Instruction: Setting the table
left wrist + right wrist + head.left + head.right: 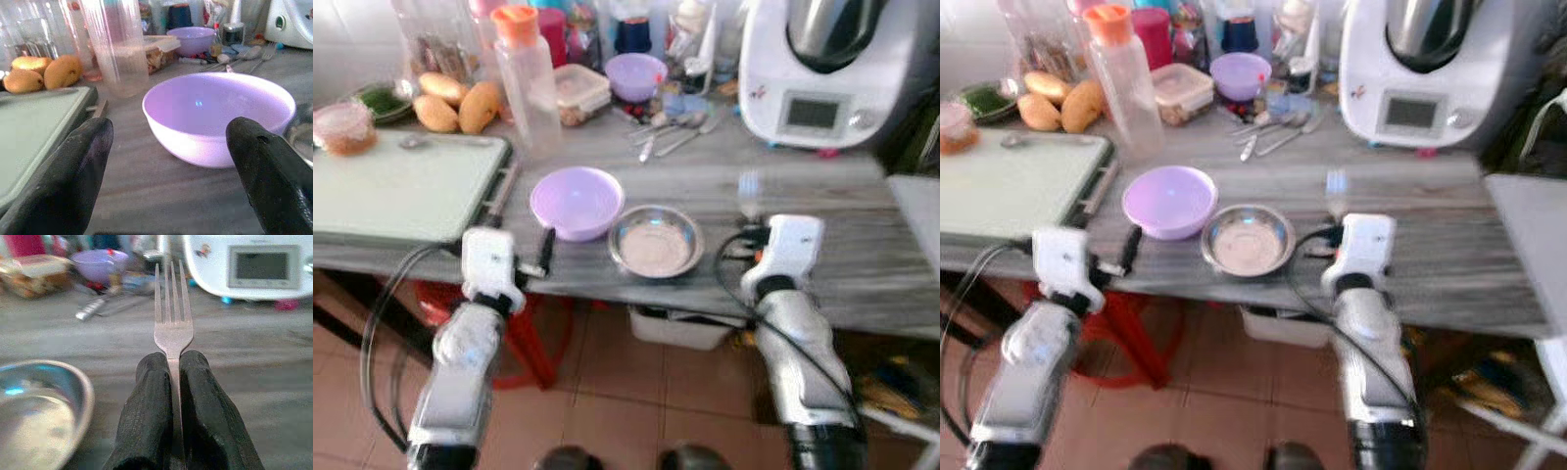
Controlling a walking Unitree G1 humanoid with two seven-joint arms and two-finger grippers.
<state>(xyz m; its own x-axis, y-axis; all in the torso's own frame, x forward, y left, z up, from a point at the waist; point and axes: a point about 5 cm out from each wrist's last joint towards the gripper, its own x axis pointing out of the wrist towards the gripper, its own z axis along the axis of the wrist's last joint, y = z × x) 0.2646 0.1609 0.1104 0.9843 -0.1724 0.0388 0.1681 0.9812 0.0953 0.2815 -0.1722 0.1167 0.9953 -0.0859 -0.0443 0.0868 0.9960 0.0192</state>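
Note:
A lilac bowl [577, 201] and a steel bowl [655, 241] stand side by side near the front edge of the grey counter [822, 255]. My left gripper [168, 161] is open just short of the lilac bowl [217, 117], its black fingers [58, 181] spread wide on either side. My right gripper [172, 382] is shut on a metal fork [172, 318], tines pointing away, held above the counter to the right of the steel bowl [34, 406]. The fork [750, 191] looks blurred in the head views.
A green cutting board [401, 186] lies at the left. At the back stand a clear bottle with an orange cap [529, 78], mangoes [455, 103], a second lilac bowl [634, 75], loose cutlery [671, 127] and a white kitchen machine [827, 69]. A red stool [524, 333] stands under the counter.

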